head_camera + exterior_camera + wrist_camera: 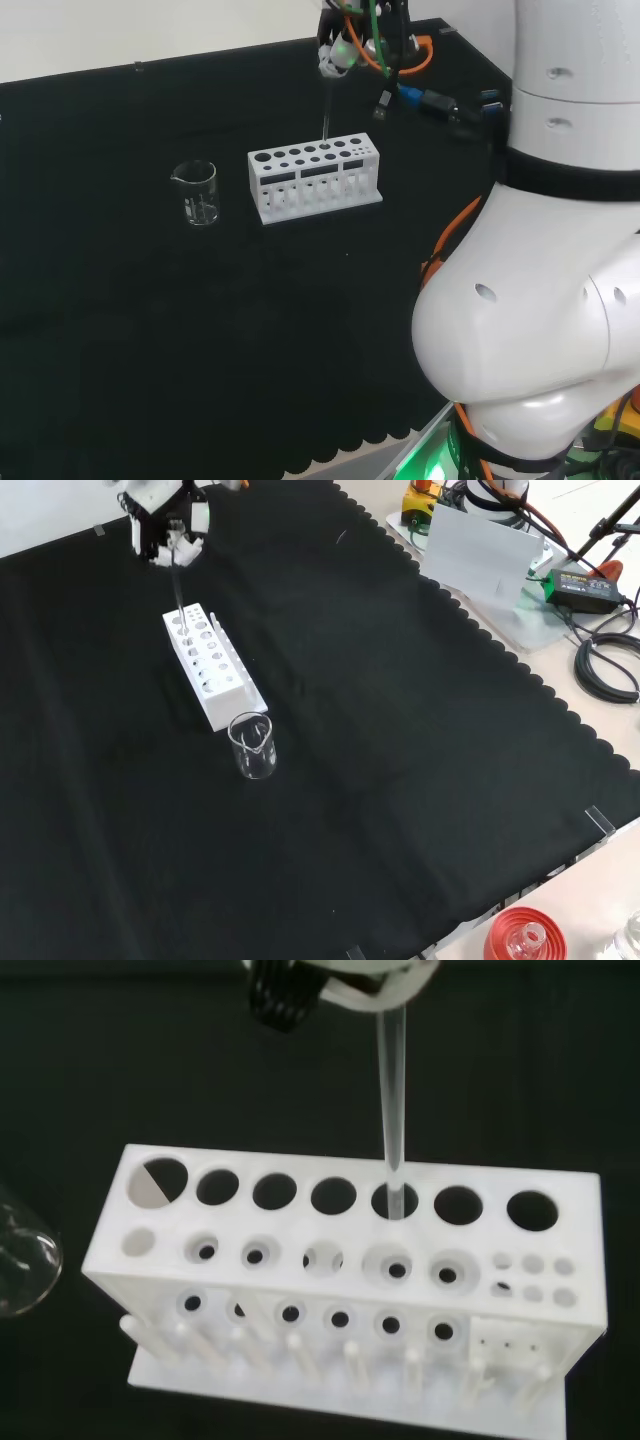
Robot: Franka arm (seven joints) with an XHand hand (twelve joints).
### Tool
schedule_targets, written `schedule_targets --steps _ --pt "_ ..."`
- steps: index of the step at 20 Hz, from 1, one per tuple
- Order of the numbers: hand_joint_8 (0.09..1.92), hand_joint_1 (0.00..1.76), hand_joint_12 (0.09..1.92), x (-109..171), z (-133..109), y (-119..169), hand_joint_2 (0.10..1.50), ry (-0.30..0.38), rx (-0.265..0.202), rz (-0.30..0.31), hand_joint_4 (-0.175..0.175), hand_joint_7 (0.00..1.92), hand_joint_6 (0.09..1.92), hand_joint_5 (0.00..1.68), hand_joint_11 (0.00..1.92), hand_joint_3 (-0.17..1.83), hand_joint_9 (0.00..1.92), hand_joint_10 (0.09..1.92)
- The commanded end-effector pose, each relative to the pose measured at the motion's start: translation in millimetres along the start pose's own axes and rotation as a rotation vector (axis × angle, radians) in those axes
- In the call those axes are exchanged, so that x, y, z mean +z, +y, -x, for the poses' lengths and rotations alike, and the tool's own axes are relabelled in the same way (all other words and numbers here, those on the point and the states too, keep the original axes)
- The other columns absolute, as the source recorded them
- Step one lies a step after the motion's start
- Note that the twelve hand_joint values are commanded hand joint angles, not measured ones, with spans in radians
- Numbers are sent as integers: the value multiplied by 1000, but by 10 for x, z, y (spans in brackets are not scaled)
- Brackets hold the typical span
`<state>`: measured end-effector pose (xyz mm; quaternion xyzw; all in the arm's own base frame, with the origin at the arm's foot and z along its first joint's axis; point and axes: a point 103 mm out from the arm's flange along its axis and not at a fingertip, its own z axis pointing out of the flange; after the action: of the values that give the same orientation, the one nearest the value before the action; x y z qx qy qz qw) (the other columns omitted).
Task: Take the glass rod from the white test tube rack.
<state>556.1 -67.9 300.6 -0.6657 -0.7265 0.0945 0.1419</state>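
**Ana:** Black cloth (120, 330) is covering most of the bench, and the arm's white links (540, 300) are looming at the right of the head view. What is standing on the cloth?

**Ben:** Next in size, the white test tube rack (315, 180) is sitting near the middle, and a clear beaker (198, 192) is standing just beside it, on its left in the head view and nearer the camera in the front view.

**Ana:** And the hand?

**Ben:** The hand (165, 525) is hanging directly above the rack's far end in the front view, fingers curled in and pinching the top of the glass rod (392, 1110).

**Ana:** Where is the rod sitting?

**Ben:** It is standing upright, with its lower tip still inside one of the large holes in the rack's back row, as the wrist view is showing; most of its length is already clear above the rack.

**Ana:** So which step is this?

**Ben:** I am judging it as the lift-out, nearly done but not finished. The next move is calling for a straight upward pull, keeping the rod vertical so the tip is not scraping the hole's rim or tipping the rack.
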Motion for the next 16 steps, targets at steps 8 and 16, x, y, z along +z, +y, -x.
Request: schedule_targets --steps 8,16 --pt "1096 1180 1024 -714 -223 -738 770 -36 16 111 -175 1449 1120 1009 1643 689 1598 946" --pt "1093 1181 1024 -891 -548 -860 766 -36 -46 131 -175 1451 1113 1014 1644 691 1601 942"
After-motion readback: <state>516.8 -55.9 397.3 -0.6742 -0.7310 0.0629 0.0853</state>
